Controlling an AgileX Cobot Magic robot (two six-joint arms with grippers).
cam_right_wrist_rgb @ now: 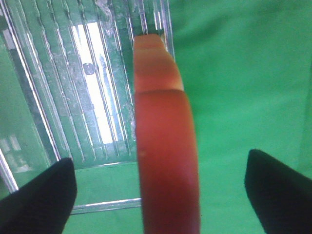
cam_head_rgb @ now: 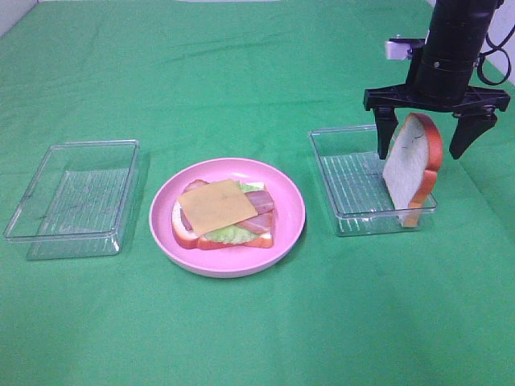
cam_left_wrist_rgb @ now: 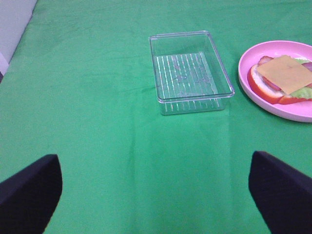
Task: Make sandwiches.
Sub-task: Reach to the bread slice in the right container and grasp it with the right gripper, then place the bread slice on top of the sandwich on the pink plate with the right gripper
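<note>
Now we are at the last layer: our right gripper (cam_head_rgb: pixel 434 133) straddles the top bread slice (cam_head_rgb: pixel 412 169), jaws wide apart, not yet clamped. It stands on edge in the ribbed clear tray (cam_head_rgb: pixel 346 189) at three o'clock of the pink plate (cam_head_rgb: pixel 291 211). Next we should squeeze its smooth orange-red crust and carry it over the flat yellow cheese (cam_head_rgb: pixel 216 206). Our left gripper (cam_left_wrist_rgb: pixel 156 190) idles agape.

Light falls bright and even from above; shadows under my plate (cam_head_rgb: pixel 228 259) and trays are faint and short. White glare streaks the ribbed floor of the tray (cam_right_wrist_rgb: pixel 92 87) beneath my right wrist. There the bread crust (cam_right_wrist_rgb: pixel 165 146) looms close and soft, my fingertips (cam_right_wrist_rgb: pixel 39 200) blurred dark at the corners. The high view is sharp.
</note>
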